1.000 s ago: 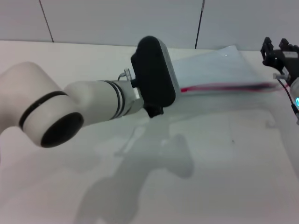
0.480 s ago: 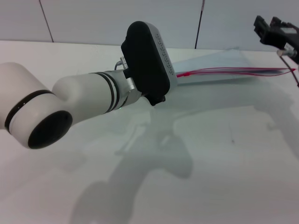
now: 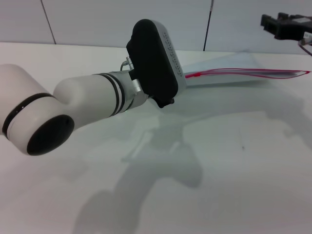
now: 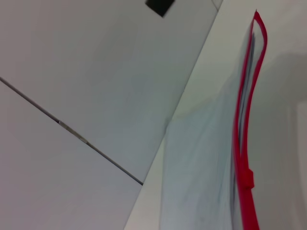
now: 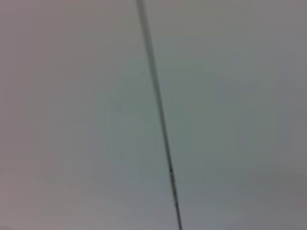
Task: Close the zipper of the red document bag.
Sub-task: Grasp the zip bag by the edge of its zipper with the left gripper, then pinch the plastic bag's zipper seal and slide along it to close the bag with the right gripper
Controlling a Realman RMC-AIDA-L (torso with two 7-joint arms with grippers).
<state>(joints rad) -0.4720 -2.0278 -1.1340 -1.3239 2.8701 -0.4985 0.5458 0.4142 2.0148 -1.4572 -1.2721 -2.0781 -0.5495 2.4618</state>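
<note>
The red document bag (image 3: 224, 62) is held up by its near edge at the back right of the white table (image 3: 234, 156); it is pale and translucent. Its zipper (image 3: 243, 71) runs along the near long edge, and the two red strips stand apart over much of their length. In the left wrist view the zipper (image 4: 238, 124) gapes beyond the small slider (image 4: 247, 178), with the bag (image 4: 201, 163) beside it. My left arm's black wrist housing (image 3: 156, 61) sits at the bag's left end and hides the fingers. High at the far right, my right gripper (image 3: 285, 25) hangs clear of the bag.
A grey panelled wall (image 3: 122, 22) rises right behind the table's back edge. The right wrist view holds only that wall and one dark seam (image 5: 158, 110). Shadows of both arms fall on the bare tabletop in front of the bag.
My right gripper has risen up and away from the bag's right end. The zipper edge, flat and blurred before, now shows two separate red strips. My left wrist shifted slightly up and left.
</note>
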